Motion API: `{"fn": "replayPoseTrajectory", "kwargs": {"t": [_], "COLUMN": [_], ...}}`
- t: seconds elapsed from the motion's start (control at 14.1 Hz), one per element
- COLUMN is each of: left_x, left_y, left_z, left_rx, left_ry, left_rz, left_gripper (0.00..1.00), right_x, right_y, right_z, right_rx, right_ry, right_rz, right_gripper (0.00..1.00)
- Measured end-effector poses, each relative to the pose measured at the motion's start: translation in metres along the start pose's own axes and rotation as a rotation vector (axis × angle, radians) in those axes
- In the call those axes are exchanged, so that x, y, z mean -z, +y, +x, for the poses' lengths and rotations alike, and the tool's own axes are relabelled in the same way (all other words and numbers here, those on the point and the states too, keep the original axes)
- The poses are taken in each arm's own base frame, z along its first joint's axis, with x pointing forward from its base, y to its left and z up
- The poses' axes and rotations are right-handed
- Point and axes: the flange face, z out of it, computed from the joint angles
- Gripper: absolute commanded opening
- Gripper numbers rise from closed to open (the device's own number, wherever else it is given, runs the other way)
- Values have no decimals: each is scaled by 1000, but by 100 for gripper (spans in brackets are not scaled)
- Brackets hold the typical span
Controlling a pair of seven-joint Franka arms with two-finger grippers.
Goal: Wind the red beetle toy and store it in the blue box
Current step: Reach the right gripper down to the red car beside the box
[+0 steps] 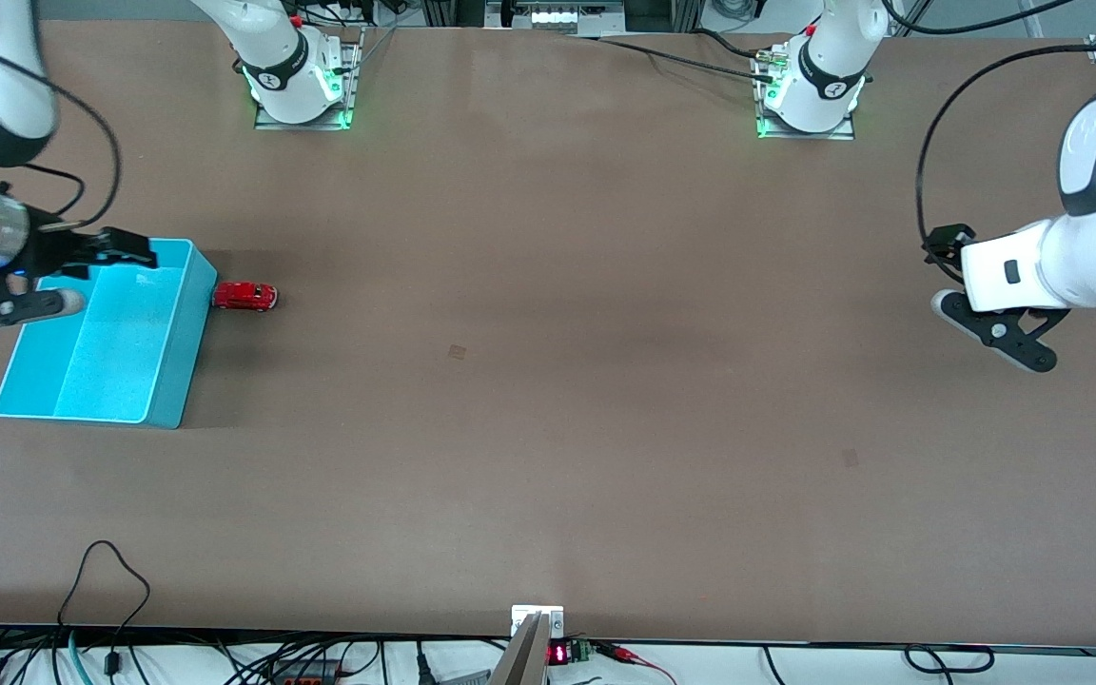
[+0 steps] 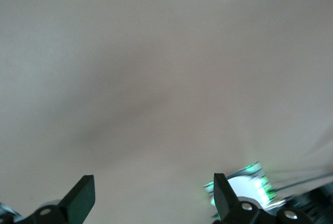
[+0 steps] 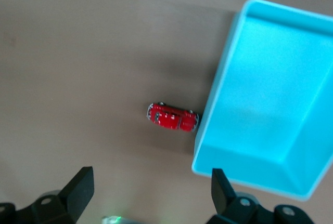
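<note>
Your right tool (image 1: 53, 276) is hanging wide open and empty over the blue box (image 1: 172, 381). Bring it down on the red car (image 1: 244, 296) just beside the box. Your left tool (image 1: 995, 333) is waiting, open and empty, over the bare surface (image 1: 548, 381).

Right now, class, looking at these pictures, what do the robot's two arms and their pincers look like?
Both arms are glossy white with black joint bands and thin black cables. The left pincer and right pincer have black, wedge-shaped fingers. Green lights glow at both bases.

The right gripper (image 1: 72, 276) hangs in the air with fingers (image 3: 80, 187) spread. The left gripper (image 1: 995, 333) waits raised, fingers (image 2: 80, 197) spread too.
</note>
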Motion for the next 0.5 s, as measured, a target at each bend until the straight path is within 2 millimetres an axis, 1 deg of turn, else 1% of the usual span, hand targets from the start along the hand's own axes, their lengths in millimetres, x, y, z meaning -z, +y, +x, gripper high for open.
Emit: {"fn": "replayPoseTrajectory", "kwargs": {"t": [0.14, 0.28, 0.36, 0.5], "left_x": [12, 27, 37, 51], "left_y": [4, 4, 4, 0], "left_z": [-2, -5, -7, -16], "left_rx": [134, 193, 210, 247], "left_ry": [27, 85, 140, 282], "left_rz": [-12, -10, 3, 28], "left_gripper": [100, 100, 100, 100], "right_x": [-39, -78, -95, -126], "right_y": [-18, -29, -28, -16], "right_z": [-19, -37, -43, -52], "right_rx": [129, 291, 397, 596], "right_ry": [20, 15, 15, 16], "right_rz": [-13, -22, -27, -29], "right_gripper": [100, 100, 100, 100]}}
